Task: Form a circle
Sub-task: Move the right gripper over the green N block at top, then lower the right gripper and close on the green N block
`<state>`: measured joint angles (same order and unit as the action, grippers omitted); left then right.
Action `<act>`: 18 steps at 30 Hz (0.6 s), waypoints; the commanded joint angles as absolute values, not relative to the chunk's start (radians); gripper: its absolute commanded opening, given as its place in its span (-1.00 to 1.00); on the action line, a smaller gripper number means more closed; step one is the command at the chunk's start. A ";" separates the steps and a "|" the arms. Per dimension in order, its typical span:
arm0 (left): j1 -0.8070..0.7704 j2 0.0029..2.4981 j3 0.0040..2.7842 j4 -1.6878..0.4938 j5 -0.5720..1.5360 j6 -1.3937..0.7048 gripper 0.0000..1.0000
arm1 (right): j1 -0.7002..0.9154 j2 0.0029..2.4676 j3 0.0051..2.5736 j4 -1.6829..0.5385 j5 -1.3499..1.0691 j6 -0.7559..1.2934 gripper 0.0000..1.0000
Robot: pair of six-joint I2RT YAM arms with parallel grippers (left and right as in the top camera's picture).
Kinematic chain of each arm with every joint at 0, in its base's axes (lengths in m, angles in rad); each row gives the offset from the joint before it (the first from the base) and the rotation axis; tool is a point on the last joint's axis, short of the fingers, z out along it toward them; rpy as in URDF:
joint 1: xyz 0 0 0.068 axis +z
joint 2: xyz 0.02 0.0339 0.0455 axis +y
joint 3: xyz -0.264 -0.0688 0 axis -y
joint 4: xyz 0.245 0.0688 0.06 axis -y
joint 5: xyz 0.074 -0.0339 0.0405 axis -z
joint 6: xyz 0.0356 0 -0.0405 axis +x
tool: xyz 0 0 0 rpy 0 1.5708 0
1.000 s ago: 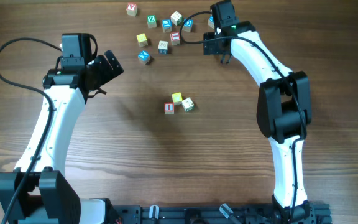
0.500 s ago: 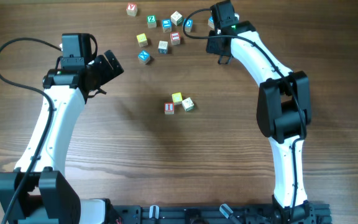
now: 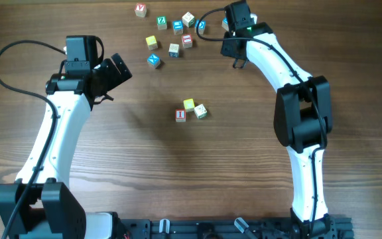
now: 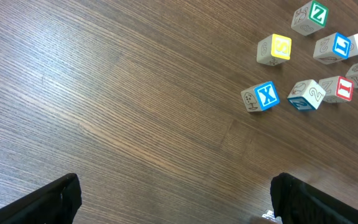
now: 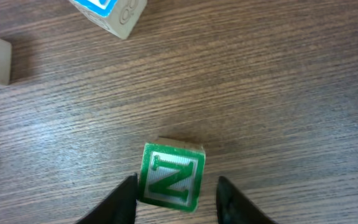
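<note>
Wooden green-N cube [image 5: 171,177] sits inside the parted right pincer [image 5: 176,190]; left pincer [image 4: 182,202] gapes wide.

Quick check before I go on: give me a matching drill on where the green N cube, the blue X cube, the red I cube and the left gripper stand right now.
Things:
1. green N cube
2. blue X cube
3. red I cube
4. left gripper

States:
A. wide open, holding nothing
B. flanked by the right gripper, a gap showing on one side
C. beside the yellow cube, apart from the other blocks
D. at the edge of the loose scatter, on the side facing the left arm

Pairs: 1-B, 2-D, 3-C, 4-A
</note>
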<state>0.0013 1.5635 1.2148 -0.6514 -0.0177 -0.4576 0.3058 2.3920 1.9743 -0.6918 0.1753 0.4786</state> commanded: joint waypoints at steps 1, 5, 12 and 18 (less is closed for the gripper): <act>0.005 1.569 1.215 -0.651 -0.024 -0.456 1.00 | 0.303 2.418 1.988 -0.707 0.203 0.497 -0.25; 0.005 1.569 1.215 -0.651 -0.024 -0.456 1.00 | 0.303 2.418 1.988 -0.730 0.204 0.420 -0.25; 0.005 1.569 1.215 -0.651 -0.024 -0.456 1.00 | 0.300 2.418 1.988 -0.696 0.210 0.333 0.55; 0.005 1.569 1.215 -0.651 -0.024 -0.456 1.00 | 0.294 2.418 1.988 -0.666 0.211 0.314 0.16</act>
<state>0.0013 1.5635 1.2148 -0.6514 -0.0177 -0.4576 0.3038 2.3920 1.9747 -0.6819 0.1925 0.3302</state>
